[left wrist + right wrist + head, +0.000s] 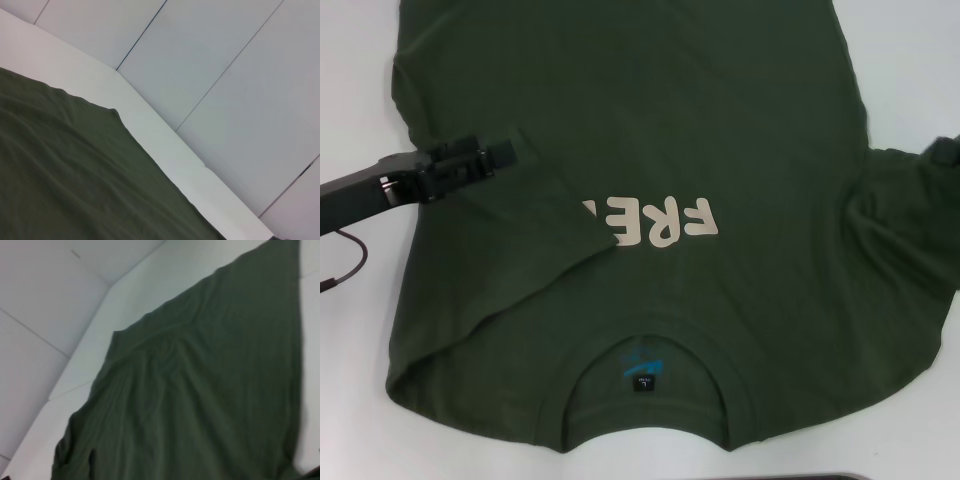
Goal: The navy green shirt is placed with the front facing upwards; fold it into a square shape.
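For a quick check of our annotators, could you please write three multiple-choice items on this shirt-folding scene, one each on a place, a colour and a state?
1. Where is the left claw?
A. Over the shirt's folded-in sleeve, on the robot's left
B. At the collar
C. Off the table

2. What colour is the chest lettering?
A. Blue
B. Cream
C. Red

3. How does the sleeve on the robot's left lie?
A. Spread out flat to the side
B. Folded inward across the chest
C. Tucked under the hem

Answers:
1 A: in the head view the left claw sits at the end of the sleeve, over the navy green shirt.
2 B: the lettering is cream on the green cloth; only the neck label has blue print.
3 B: the sleeve lies over the chest and covers part of the lettering.
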`<state>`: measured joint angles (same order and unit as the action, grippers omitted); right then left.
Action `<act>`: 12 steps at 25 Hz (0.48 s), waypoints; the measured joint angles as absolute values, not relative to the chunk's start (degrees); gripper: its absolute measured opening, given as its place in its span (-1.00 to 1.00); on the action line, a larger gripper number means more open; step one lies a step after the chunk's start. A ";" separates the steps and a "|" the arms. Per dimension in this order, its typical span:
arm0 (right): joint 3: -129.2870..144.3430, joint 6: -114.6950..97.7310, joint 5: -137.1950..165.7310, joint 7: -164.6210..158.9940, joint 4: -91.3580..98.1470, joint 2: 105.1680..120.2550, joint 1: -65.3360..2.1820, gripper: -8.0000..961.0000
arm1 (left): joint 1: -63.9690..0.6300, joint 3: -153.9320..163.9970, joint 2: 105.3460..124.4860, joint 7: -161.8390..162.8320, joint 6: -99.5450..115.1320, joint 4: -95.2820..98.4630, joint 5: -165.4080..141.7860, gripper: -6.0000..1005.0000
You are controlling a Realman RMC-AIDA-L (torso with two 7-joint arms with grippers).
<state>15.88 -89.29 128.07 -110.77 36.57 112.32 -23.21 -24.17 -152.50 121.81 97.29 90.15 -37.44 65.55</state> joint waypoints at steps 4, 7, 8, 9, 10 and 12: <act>16.21 -89.36 128.05 -110.80 36.55 112.75 -25.18 -0.89 | -24.17 -152.50 121.81 97.29 90.08 -37.44 65.57 0.76; 16.70 -89.46 128.08 -110.82 36.31 113.05 -26.63 -0.88 | -24.17 -152.49 121.81 97.29 89.97 -37.44 65.57 0.76; 17.02 -89.47 128.11 -110.84 36.25 113.20 -27.05 -0.87 | -24.17 -152.49 121.81 97.29 89.92 -37.44 65.58 0.76; 17.32 -89.47 128.12 -110.87 36.24 113.33 -27.40 -0.87 | -24.17 -152.49 121.81 97.29 89.89 -37.44 65.57 0.76; 17.77 -89.48 128.12 -110.91 36.24 113.55 -27.78 -0.87 | -24.17 -152.49 121.81 97.29 89.87 -37.44 65.57 0.76; 18.52 -89.48 128.13 -111.00 36.38 113.91 -28.57 -0.86 | -24.17 -152.49 121.80 97.30 89.83 -37.44 65.57 0.76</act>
